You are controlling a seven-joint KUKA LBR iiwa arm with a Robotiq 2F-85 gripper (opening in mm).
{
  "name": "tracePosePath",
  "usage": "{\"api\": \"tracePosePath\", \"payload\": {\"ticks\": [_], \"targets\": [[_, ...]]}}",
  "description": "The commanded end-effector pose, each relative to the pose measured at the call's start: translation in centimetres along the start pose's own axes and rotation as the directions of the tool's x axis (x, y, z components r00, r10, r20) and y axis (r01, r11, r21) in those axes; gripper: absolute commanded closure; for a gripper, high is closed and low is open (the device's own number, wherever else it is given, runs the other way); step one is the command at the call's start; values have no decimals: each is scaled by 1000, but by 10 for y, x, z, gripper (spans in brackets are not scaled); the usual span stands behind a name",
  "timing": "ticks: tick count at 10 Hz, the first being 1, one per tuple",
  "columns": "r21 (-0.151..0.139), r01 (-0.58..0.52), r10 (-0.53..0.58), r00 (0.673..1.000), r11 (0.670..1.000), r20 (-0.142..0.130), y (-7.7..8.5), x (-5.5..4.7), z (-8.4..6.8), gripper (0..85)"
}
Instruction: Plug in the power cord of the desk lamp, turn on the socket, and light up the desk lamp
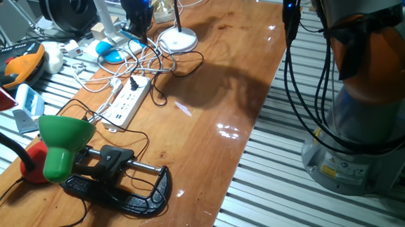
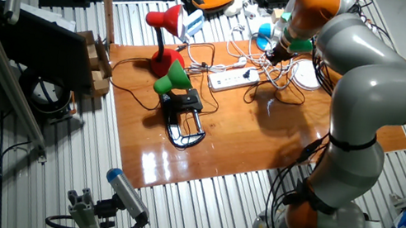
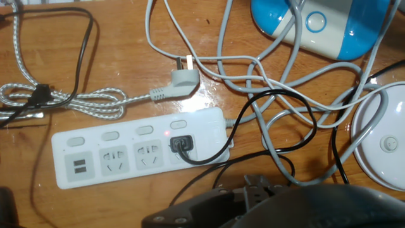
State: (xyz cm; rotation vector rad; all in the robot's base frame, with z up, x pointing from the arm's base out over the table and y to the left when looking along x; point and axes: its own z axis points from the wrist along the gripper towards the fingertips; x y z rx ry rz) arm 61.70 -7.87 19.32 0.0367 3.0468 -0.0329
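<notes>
The socket (image 3: 126, 152) is a long white power strip lying flat on the wooden table; it also shows in one fixed view (image 1: 126, 104) and the other fixed view (image 2: 233, 77). The small black plug (image 3: 181, 144) of the power cord (image 3: 278, 101) sits in its rightmost outlet. The cord runs in loose loops toward the desk lamp's round white base (image 3: 386, 142), which also shows in both fixed views (image 1: 177, 39). Its thin stem (image 1: 177, 9) rises out of frame. My gripper (image 3: 259, 190) hangs above the cables just right of the strip, fingers together and empty.
White cables and a loose white plug (image 3: 185, 78) tangle beside the strip. A blue-and-white device (image 3: 316, 28) lies behind. A green-shaded clamp lamp (image 1: 67, 139) and a red lamp (image 2: 164, 23) stand at the table's other end. A braided cable (image 3: 57, 101) lies left.
</notes>
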Motion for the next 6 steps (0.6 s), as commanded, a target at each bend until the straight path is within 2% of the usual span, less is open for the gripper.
{"api": "tracePosePath", "payload": {"ticks": [1,6], "targets": [[-2,1,-1,1000,1000,3,1,0,0,850],[-2,3,-3,1000,1000,9,1,-1,1,850]]}}
